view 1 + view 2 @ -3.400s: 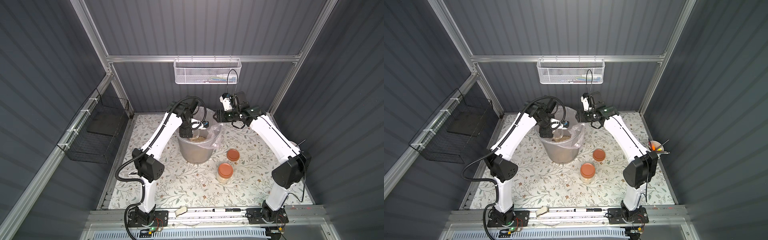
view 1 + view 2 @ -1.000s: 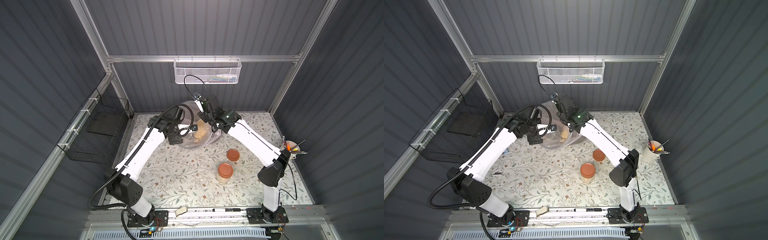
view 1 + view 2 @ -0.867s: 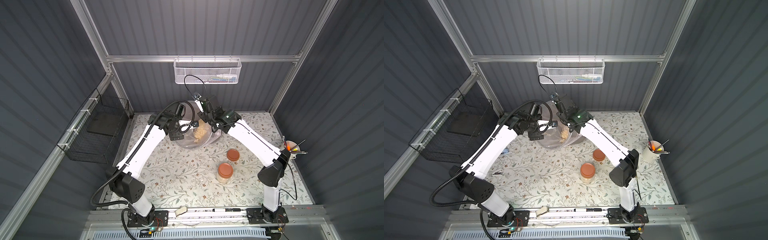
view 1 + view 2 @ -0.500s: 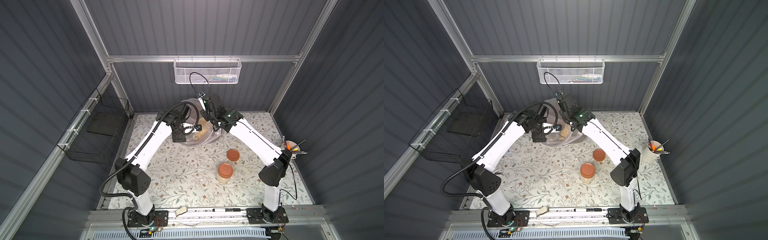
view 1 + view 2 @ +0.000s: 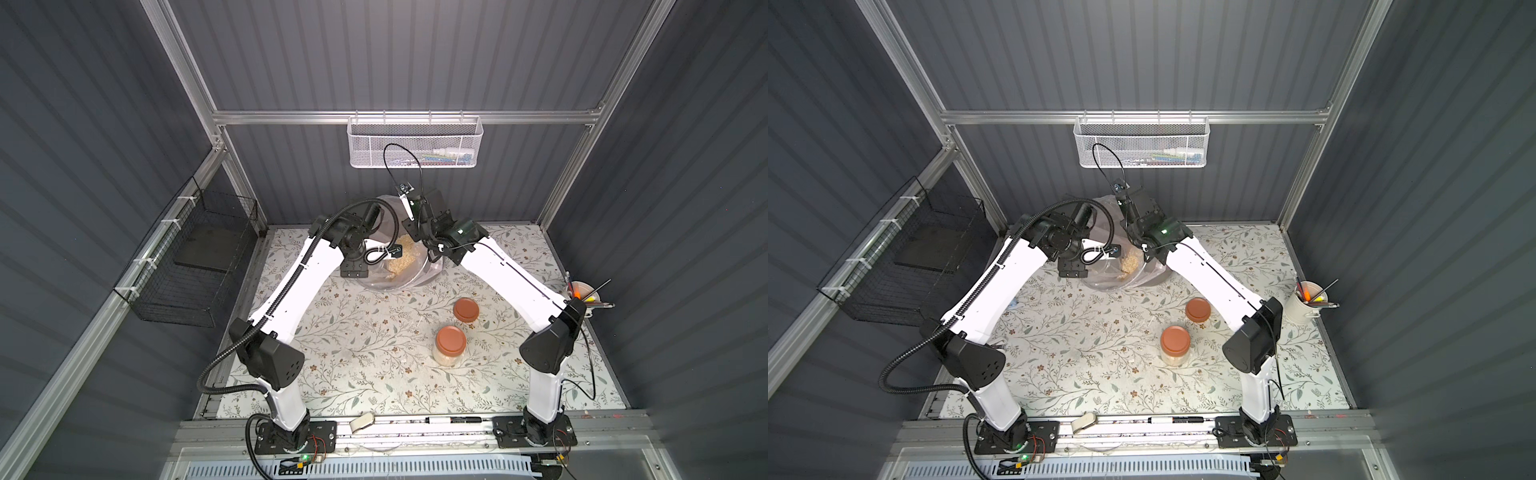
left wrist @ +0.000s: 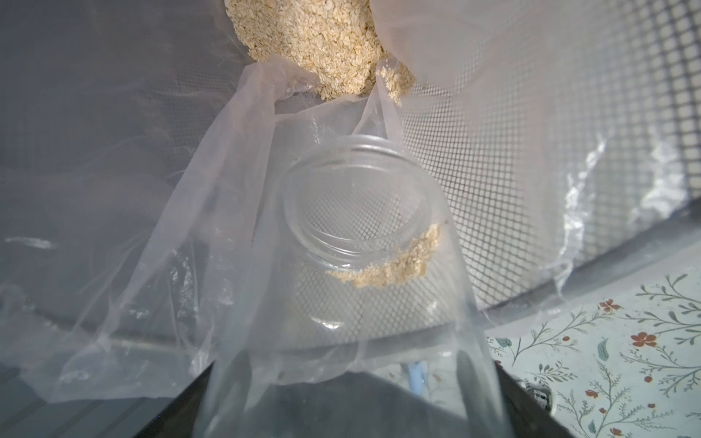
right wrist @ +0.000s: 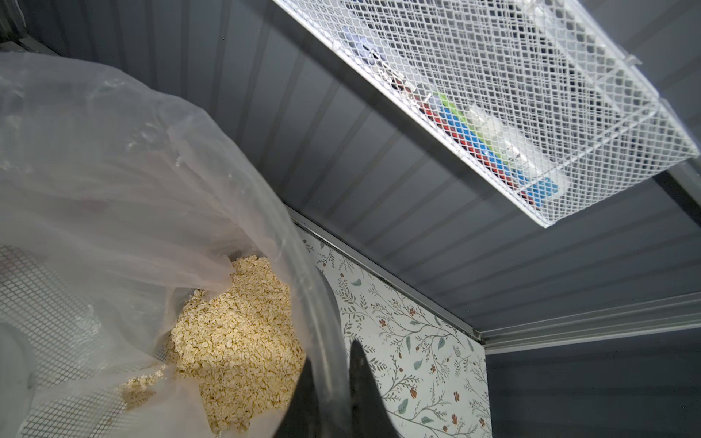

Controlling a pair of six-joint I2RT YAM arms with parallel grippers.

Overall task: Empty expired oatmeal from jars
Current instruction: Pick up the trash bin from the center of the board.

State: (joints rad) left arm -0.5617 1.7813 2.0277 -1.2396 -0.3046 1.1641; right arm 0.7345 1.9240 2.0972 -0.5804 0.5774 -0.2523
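At the rear of the worktop [image 5: 353, 340], the left hand [image 6: 352, 402] grips the open jar [image 6: 360, 235], mouth toward the tilted bin [image 7: 303, 273]; a little oatmeal [image 6: 394, 261] clings inside. The right hand [image 7: 333, 394] clenches the bin's rim. Pouring seems nearly done; a shake within the rim likely follows. The capped jar [image 5: 449, 345] stands rightward, with open room in front.
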